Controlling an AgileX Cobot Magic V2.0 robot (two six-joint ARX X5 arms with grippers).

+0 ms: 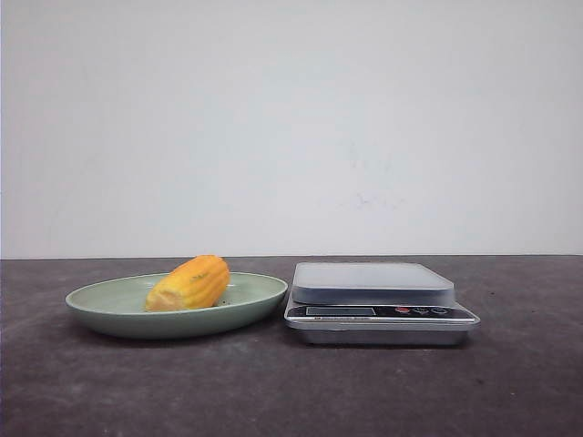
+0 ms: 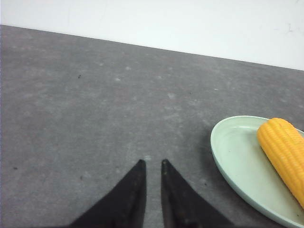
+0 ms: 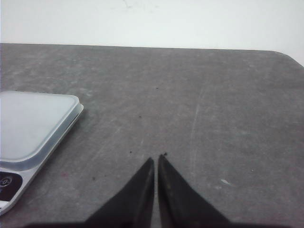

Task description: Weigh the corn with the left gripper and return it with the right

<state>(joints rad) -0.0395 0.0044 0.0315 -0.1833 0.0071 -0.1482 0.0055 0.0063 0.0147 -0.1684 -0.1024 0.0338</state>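
While the corn (image 1: 189, 283) lies on the plate (image 1: 109, 305) beside the scale (image 1: 373, 283), left gripper (image 2: 151, 164) and right gripper (image 3: 156, 159) hang near-closed, empty. Advice: spread the left fingers wide, grasp mid-cob across its width.

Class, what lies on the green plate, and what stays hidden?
Only the corn lies on the green plate, on its side. The plate surface beneath the cob is covered from view.
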